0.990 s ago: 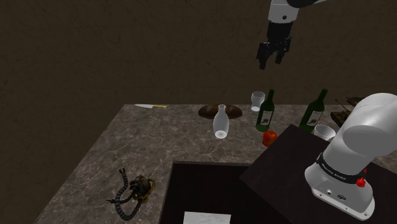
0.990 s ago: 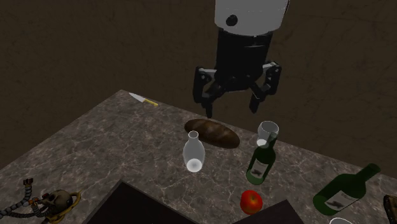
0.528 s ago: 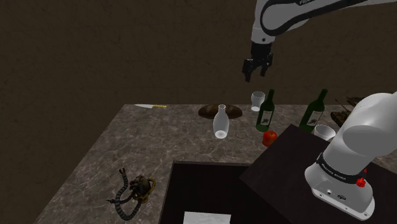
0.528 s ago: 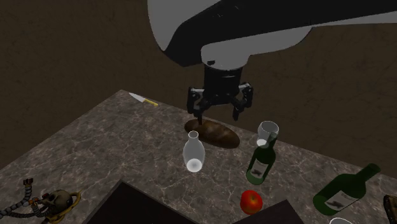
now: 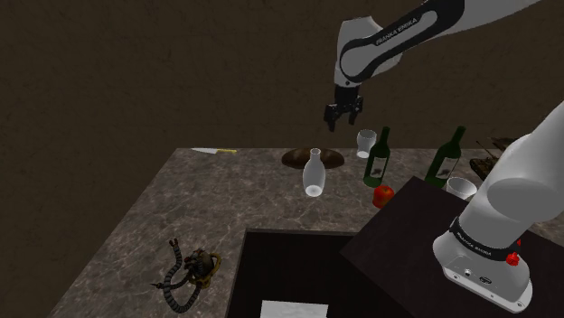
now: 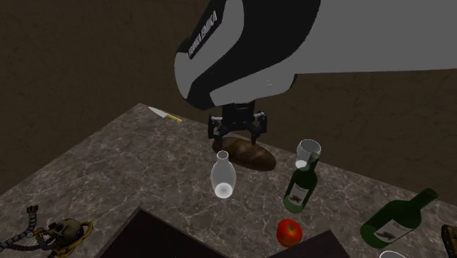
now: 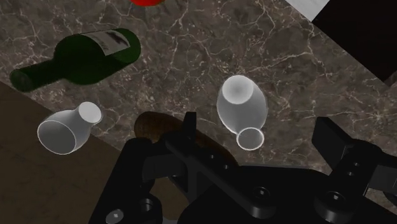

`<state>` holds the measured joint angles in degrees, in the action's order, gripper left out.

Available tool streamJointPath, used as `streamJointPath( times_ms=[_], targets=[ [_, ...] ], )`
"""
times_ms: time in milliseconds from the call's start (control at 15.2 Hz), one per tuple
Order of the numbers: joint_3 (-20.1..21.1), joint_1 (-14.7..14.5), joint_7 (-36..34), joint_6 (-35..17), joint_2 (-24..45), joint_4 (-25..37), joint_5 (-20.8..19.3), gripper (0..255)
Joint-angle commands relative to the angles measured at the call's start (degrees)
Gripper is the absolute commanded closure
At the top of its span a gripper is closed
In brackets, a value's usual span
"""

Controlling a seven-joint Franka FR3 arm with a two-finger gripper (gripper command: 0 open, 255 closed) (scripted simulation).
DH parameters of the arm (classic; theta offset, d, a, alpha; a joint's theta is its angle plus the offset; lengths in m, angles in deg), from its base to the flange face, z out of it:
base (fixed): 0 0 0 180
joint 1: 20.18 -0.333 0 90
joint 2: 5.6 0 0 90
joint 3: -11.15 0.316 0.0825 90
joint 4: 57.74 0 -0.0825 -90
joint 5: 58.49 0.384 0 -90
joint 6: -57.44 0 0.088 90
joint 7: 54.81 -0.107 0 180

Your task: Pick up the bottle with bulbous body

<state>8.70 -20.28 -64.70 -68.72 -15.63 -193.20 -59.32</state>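
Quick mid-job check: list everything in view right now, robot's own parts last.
bulbous bottle: one, clear, standing mid-counter before the loaf
green wine bottles: two, dark green, toward the stand
glasses: two, clear, one behind the nearer green bottle, one by the stand
apple: one, red, beside the nearer green bottle
bread loaf: one, brown, behind the bulbous bottle
knife: one, pale blade, far counter edge
mask with hose: one, dark, near counter corner
counter: one, marbled grey-brown
gripper: one, black, open, above the loaf
arm: one, white, reaching from the stand
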Motion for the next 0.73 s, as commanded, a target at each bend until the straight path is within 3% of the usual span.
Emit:
streamJointPath(
  times_ms=[0,660],
  targets=[
    [0.2,-0.2,-0.4,-3.2,3.7,0.6,0.3,0],
    [0.6,-0.4,-0.7,-13.9,26.0,12.0,1.9,0]
  ],
)
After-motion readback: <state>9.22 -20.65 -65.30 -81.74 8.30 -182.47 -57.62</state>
